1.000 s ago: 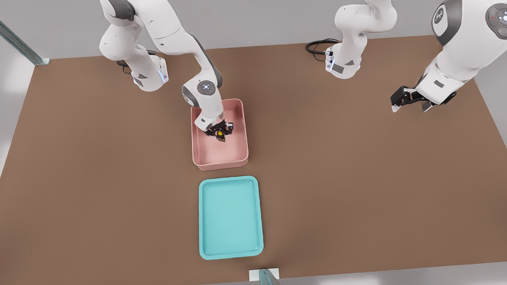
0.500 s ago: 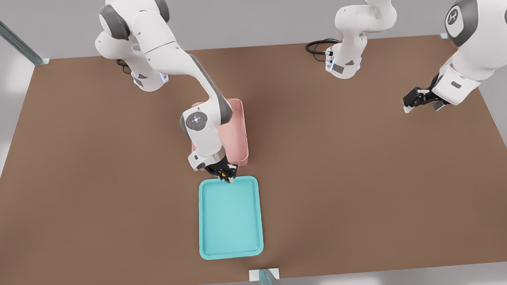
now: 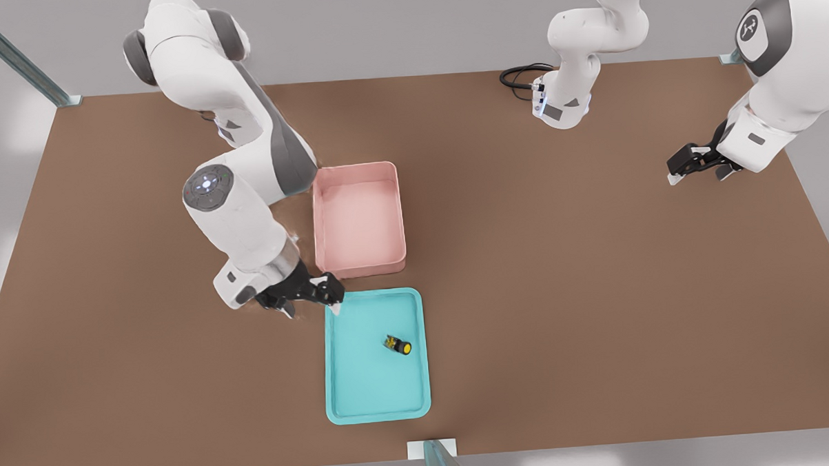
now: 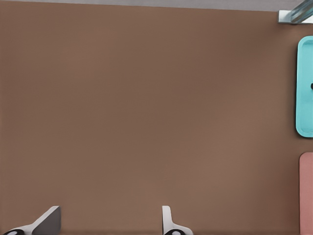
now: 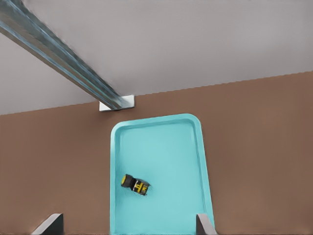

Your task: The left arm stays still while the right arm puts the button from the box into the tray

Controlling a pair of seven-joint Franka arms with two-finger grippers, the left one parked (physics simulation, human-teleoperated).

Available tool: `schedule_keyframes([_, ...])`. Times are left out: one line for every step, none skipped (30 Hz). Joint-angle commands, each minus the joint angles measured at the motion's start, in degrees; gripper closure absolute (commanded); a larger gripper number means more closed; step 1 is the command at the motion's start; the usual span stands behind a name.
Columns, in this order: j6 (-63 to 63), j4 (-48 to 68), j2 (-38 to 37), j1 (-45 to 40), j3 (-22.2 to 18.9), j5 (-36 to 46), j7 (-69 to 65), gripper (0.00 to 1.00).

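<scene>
The button (image 3: pixel 398 344) lies on its side in the cyan tray (image 3: pixel 365 390), a little to the front view's right of the tray's middle, with its yellow cap facing the front view's right. My gripper (image 3: pixel 312 305) hangs open at the tray's far corner on the front view's left, apart from the button. The right wrist view looks down on the tray (image 5: pixel 166 147) and the button (image 5: pixel 135 184), with the gripper (image 5: pixel 127 226) holding nothing between its wide-spread fingers. The pink box (image 3: pixel 360 266) stands just beyond the tray with nothing in it.
The working arm's forearm (image 3: pixel 238 218) leans beside the box on the front view's left. A metal strut (image 3: pixel 437 458) rises at the table's near edge in front of the tray. The parked arm's gripper (image 3: pixel 695 162) hovers far to the front view's right. A black cable (image 3: pixel 519 74) lies at the back.
The gripper carried the button from the box to the tray, let it go and opened. It has since swung toward the front view's left, and the button now rests in the tray.
</scene>
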Motion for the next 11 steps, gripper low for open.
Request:
schedule_keyframes([-33.2,-0.1,-4.2,-8.2,1.5,-9.3,-34.2,0.00])
schedule_keyframes([-33.8,-0.4,-5.5,-13.5,1.5,-9.1,-38.3,0.00])
schedule_keyframes([-30.9,0.0,-5.4,-14.3,1.3,-8.6,-38.4,0.00])
schedule_keyframes([-30.1,0.2,-5.1,-17.0,1.6,-7.4,-38.1,0.00])
schedule_keyframes([-29.6,0.1,-5.0,-17.1,1.6,-7.2,-38.1,0.00])
schedule_keyframes([-29.6,-0.3,-5.0,-17.2,1.6,-7.2,-38.3,0.00])
schedule_keyframes([-29.5,0.0,-4.9,-17.2,1.6,-7.3,-38.1,0.00])
schedule_keyframes([-28.2,0.4,-4.3,-17.3,1.6,-7.3,-38.6,0.00])
schedule_keyframes([-28.2,0.5,-4.2,-17.3,1.6,-7.3,-38.6,0.00])
schedule_keyframes([-28.2,0.5,-4.2,-17.3,1.6,-7.3,-38.6,0.00])
schedule_keyframes([-28.2,0.5,-4.3,-17.3,1.6,-7.3,-38.6,0.00])
